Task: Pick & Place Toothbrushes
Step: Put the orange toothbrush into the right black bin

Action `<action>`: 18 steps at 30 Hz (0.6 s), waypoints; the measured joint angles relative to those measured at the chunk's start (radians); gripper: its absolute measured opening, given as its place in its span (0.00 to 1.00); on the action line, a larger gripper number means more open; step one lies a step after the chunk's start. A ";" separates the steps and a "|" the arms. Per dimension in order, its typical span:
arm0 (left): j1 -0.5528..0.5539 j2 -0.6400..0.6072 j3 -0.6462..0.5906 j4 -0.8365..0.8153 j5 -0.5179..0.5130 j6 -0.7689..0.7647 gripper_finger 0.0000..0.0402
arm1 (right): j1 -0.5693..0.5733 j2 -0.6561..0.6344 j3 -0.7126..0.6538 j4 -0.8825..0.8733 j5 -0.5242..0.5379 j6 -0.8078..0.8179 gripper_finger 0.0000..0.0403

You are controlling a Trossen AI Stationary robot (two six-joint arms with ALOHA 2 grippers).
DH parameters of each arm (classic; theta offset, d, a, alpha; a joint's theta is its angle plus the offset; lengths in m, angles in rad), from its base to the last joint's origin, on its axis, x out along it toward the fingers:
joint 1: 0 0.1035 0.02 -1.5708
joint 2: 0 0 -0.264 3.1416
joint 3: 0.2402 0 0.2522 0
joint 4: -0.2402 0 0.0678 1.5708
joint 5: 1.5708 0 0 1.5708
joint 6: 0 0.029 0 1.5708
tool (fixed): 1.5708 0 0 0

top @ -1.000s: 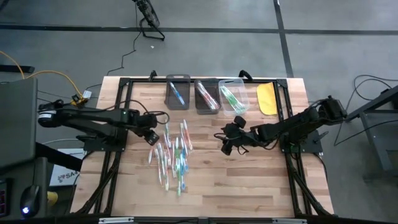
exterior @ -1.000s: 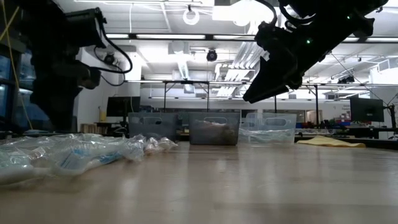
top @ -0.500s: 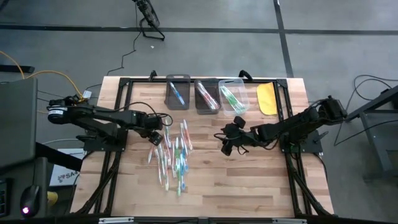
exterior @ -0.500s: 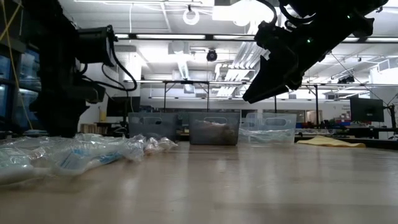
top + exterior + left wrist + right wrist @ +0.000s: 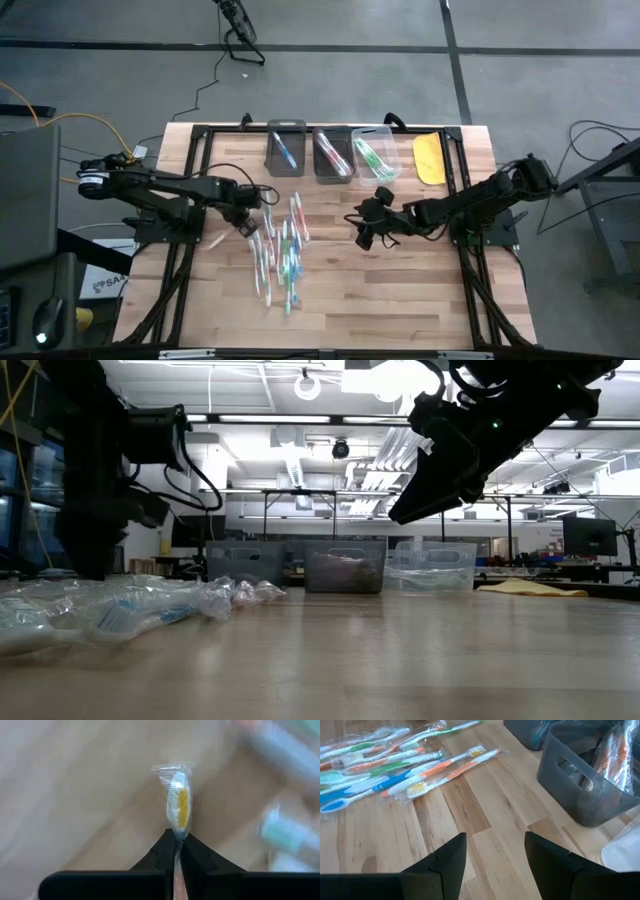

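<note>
Several wrapped toothbrushes [image 5: 282, 250] with white, green, blue and orange handles lie in a loose pile on the wooden table's left middle, also in the right wrist view [image 5: 395, 762] and the low view [image 5: 120, 605]. My left gripper [image 5: 245, 216] stands at the pile's left edge, pointing down, shut on one wrapped toothbrush with yellow bristles [image 5: 181, 805]. My right gripper [image 5: 368, 232] hangs open above the table's middle, right of the pile, with nothing between its fingers [image 5: 495, 855]. My left gripper pinches the wrapped toothbrush just below its head [image 5: 178, 834] between its two fingers [image 5: 165, 854], coming from above and pointing down. The yellow-bristled head in its clear wrapper sticks out beyond the fingertips. Whether the toothbrush is off the table I cannot tell.
Three bins stand in a row at the far edge: a dark one [image 5: 285, 148], a second dark one [image 5: 333, 153] and a clear one [image 5: 376, 155], each holding toothbrushes. A yellow flat object [image 5: 430, 158] lies to their right. Bare wood spreads across the near half [image 5: 400, 290].
My left gripper has gone a little toward the table's right, up to the pile's left edge, and has sunk toward the table. My right gripper has kept still.
</note>
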 joint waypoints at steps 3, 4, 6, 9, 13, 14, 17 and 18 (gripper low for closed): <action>-0.001 -0.021 0.030 -0.033 -0.018 0.030 0.01 | -0.012 0.001 0.000 0.007 0.001 -0.001 0.48; -0.001 -0.035 0.042 -0.032 -0.038 0.044 0.01 | -0.018 0.002 0.000 0.014 0.002 -0.002 0.48; 0.000 -0.061 0.064 -0.021 -0.063 0.084 0.01 | -0.029 0.011 0.000 0.059 0.003 -0.024 0.48; -0.001 -0.099 0.098 0.025 -0.090 0.149 0.01 | -0.041 0.043 0.000 0.167 0.000 -0.089 0.48; -0.001 -0.144 0.116 0.193 -0.097 0.273 0.00 | -0.053 0.129 0.000 0.418 -0.024 -0.185 0.48; 0.000 -0.151 0.117 0.258 -0.089 0.305 0.00 | -0.055 0.156 0.000 0.493 -0.042 -0.213 0.48; -0.001 -0.171 0.117 0.423 -0.079 0.399 0.00 | -0.059 0.235 0.000 0.714 -0.090 -0.289 0.48; -0.001 -0.173 0.118 0.476 -0.078 0.426 0.00 | -0.059 0.260 0.000 0.782 -0.097 -0.310 0.48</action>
